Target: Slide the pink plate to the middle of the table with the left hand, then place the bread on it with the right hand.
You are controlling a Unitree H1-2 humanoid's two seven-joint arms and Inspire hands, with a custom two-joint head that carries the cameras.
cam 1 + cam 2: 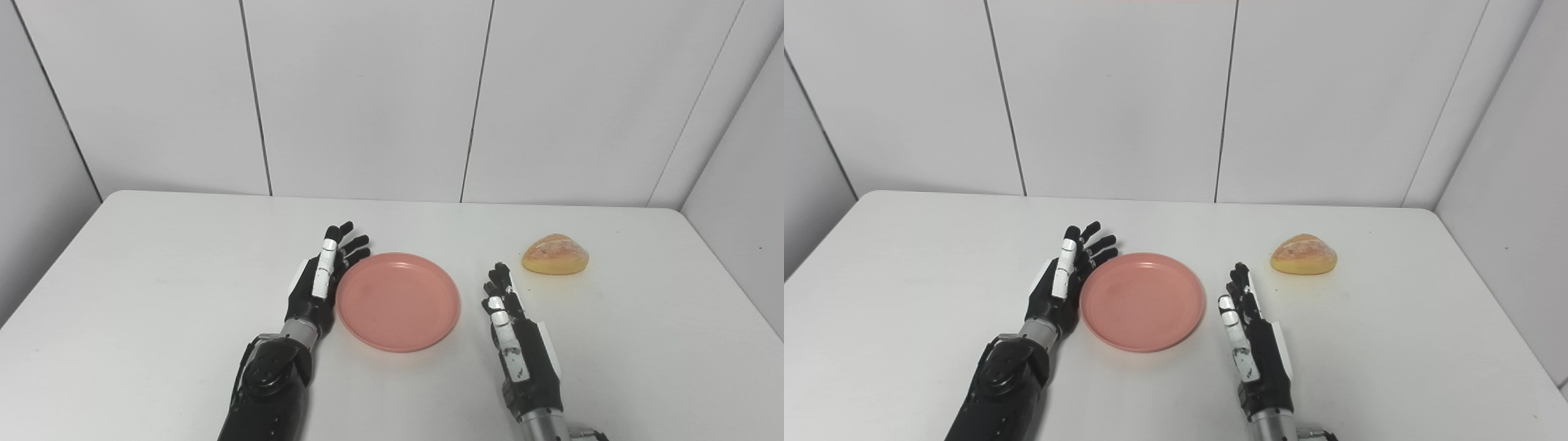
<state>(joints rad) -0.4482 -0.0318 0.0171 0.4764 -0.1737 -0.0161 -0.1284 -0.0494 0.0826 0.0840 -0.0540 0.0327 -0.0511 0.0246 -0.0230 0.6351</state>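
**Status: plate near centre, bread on surface**

My left hand (321,278) stands edge-on against the left rim of the plate (398,301). Its fingers (354,243) are extended, spread and holding nothing. Whether the palm actually touches the rim cannot be told.

The plate lies flat near the middle of the white surface (153,288). It is pink and carries nothing.

My right hand (514,340) stands just right of the plate, apart from it. Its fingers (499,282) are extended, loosely apart and holding nothing.

The bread (555,254) rests on the surface, beyond and to the right of my right hand, well apart from the plate.

No readable brand, label or writing appears on any item.
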